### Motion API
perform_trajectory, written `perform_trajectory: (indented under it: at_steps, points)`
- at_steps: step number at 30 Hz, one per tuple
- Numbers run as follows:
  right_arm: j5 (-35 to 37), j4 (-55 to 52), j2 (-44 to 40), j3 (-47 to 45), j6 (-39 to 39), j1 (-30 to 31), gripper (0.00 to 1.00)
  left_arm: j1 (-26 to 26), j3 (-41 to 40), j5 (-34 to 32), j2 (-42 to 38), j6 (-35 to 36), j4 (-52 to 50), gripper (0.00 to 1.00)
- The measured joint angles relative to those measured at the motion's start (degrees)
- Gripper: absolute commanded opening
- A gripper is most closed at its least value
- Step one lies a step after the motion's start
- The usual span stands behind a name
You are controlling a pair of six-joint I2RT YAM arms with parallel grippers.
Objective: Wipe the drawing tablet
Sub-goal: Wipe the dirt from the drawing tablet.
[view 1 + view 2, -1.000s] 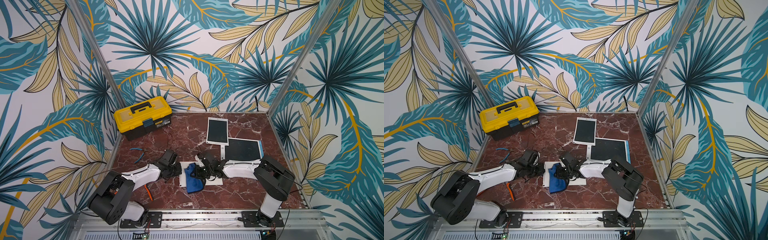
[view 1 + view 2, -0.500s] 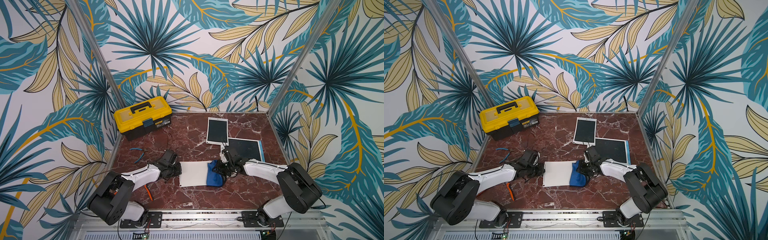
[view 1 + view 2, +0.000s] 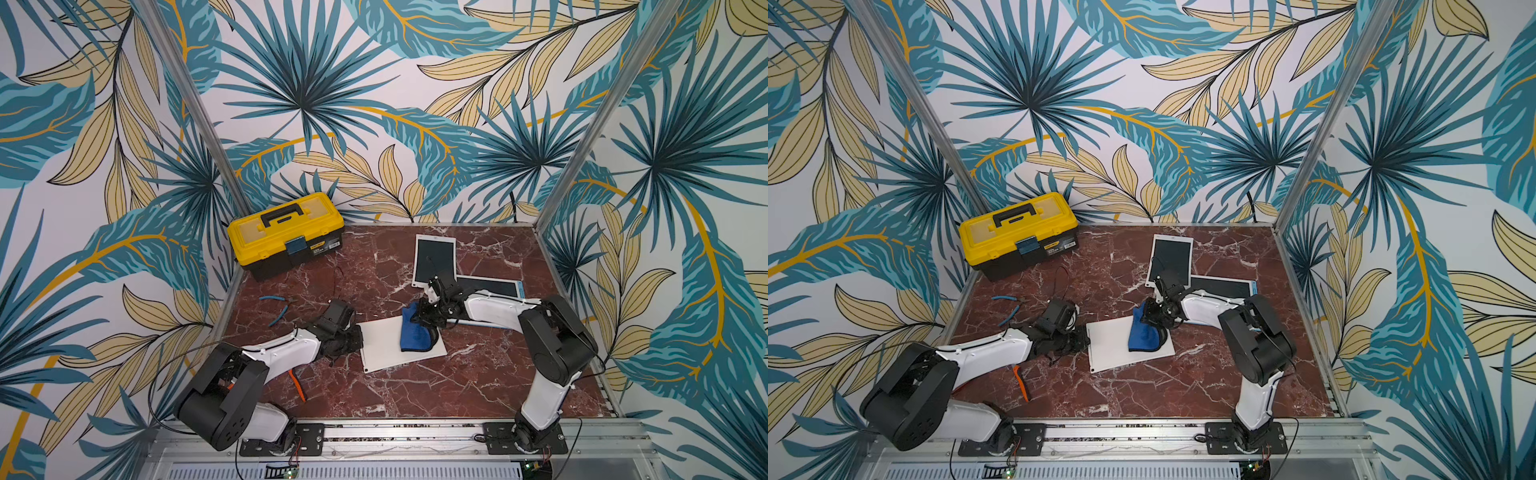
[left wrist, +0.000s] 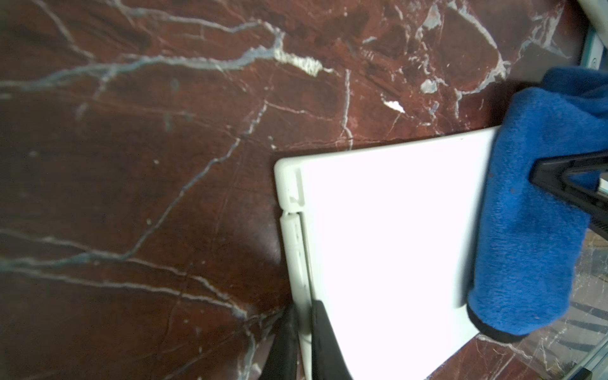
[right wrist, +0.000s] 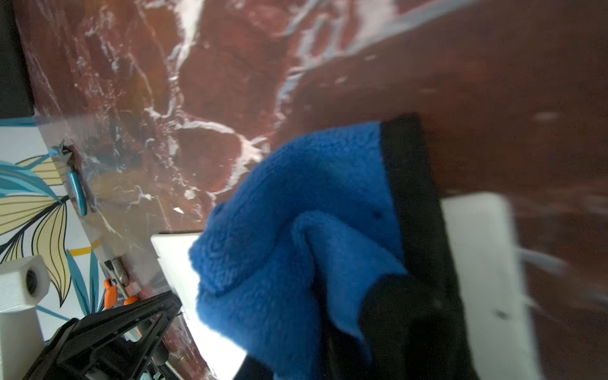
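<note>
Wiping stroke on the white rectangular drawing tablet (image 3: 384, 353), which lies flat on the red-brown marble table (image 3: 374, 274), near its front centre, between the two arms.

The left hand (image 4: 304, 343) is pinched closed on the tablet's thin near edge. The right hand (image 3: 422, 325) is clamped on a bunched blue fleece cloth (image 3: 413, 336) with black trim, which rests on the tablet's surface at the end far from the left hand.

**Hazards (judged).**
- The cloth already overhangs the tablet's far long edge, so a stroke continued outward would likely run onto the table.
- The anchor is a single narrow pinch on one short edge. Sideways drag from the cloth could therefore pivot the tablet or pull it free.
- Only a fold of cloth appears to be gripped, and friction could tug it out.
- The right forearm passes close over a dark-screened tablet (image 3: 492, 286) behind, which it could nudge.

**Pose.**
- The left arm lies low along the table, its forearm nearly level.
- The right arm has a raised elbow and a forearm sloping down toward centre, with the wrist pitched onto the cloth.
</note>
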Motion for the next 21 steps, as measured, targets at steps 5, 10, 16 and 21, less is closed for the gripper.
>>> perform_trajectory:
  at_steps: [5,10,16,21]
  points:
    - [-0.07,-0.02,3.74,4.63,0.02,7.52,0.22,0.00,0.00,0.02,-0.02,-0.04,0.00,0.10]
    - [-0.59,0.09,5.86,7.06,-0.02,12.96,0.22,0.00,0.00,0.00,-0.02,-0.02,0.00,0.10]
    - [-0.66,2.21,3.69,3.21,-0.52,14.01,0.22,0.00,0.00,0.15,0.02,0.04,0.09,0.10]
    - [-2.40,5.16,-4.72,-8.74,0.46,10.25,0.22,-0.04,0.00,0.33,0.09,0.20,0.15,0.10]
